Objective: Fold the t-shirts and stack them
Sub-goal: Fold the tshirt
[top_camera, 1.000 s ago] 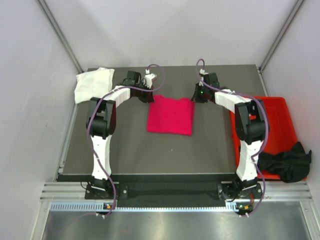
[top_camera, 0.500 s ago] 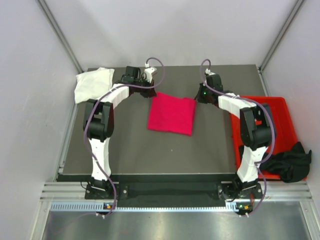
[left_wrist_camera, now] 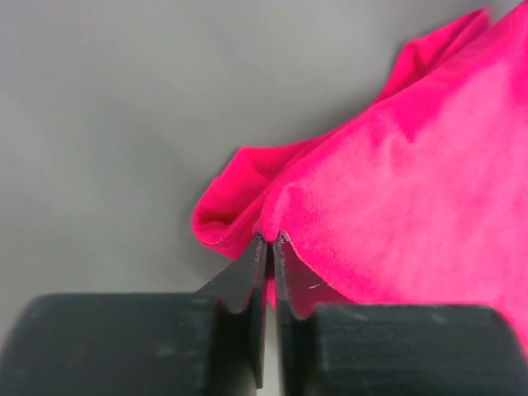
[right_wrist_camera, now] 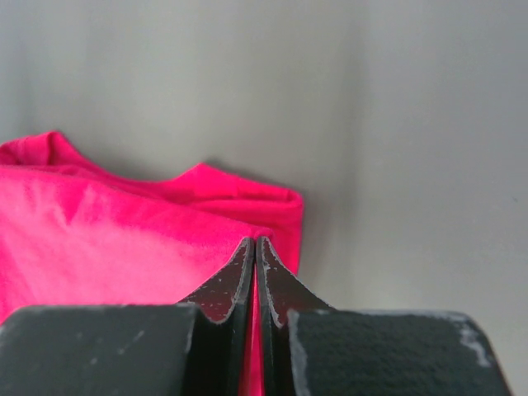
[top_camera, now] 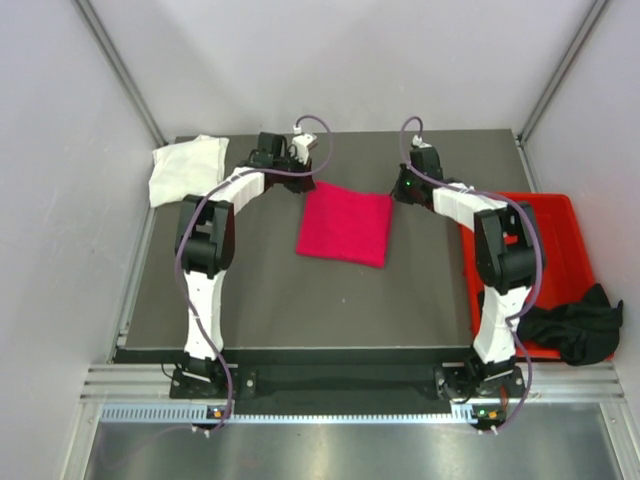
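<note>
- The dark counter carries most of the things. Two arms reach across it and cover parts of its left and right sides.
- One red bin sits at the right edge of the counter. Its near corner is hidden under dark cloth, and the right arm covers part of its left wall.
- There are three shirts in all.
- The pink t-shirt lies folded to a rough square in the middle of the counter, towards the far side. Both wrist views cut it off and show only a far corner each.
- The white t-shirt lies folded to a rough square at the far left corner, well apart from the pink one.
- The black t-shirt is crumpled over the bin's near right corner. Its shape is hard to make out.
- There are two claws.
- The left claw is pressed together, pinching the pink t-shirt's far left corner, where the cloth is rumpled.
- The right claw is pressed together on the far right corner, and pink cloth shows in the slit between its fingers.
</note>
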Robot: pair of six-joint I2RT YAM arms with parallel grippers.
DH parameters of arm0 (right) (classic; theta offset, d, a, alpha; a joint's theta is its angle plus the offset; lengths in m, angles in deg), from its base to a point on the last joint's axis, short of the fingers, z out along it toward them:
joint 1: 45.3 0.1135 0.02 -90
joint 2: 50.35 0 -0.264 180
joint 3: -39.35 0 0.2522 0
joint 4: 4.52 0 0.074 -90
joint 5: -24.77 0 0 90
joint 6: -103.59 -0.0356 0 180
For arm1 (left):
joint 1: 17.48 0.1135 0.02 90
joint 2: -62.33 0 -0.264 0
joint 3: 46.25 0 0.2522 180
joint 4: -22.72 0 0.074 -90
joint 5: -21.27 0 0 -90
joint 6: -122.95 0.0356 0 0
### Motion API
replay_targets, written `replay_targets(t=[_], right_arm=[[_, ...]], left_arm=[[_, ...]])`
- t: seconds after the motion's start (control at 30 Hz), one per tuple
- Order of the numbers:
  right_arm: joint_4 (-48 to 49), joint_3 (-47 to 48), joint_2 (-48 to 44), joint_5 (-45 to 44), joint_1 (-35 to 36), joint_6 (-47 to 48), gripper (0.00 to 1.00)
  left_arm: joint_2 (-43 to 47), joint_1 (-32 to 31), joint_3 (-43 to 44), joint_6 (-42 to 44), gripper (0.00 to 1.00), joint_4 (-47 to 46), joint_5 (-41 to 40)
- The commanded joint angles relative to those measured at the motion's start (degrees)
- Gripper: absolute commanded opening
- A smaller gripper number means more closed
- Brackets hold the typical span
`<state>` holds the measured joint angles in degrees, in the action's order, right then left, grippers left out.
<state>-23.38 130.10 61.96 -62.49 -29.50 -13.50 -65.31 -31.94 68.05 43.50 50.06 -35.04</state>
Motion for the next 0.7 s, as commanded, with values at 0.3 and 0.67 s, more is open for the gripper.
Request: replay_targets(t=[0.3,0.67], right_arm=[[-0.3,6.6,4.1,-1.3,-1.6,0.5,0.34],[0.1,-1.9,-6.6,1.2,-1.6,1.3,0.49]], left_arm=[[0.1,0.2,2.7,-5.1,0.61,-0.8,-11.3],[4.1,-0.1,-9.7,-16.2,0.7,-0.8,-9.3]])
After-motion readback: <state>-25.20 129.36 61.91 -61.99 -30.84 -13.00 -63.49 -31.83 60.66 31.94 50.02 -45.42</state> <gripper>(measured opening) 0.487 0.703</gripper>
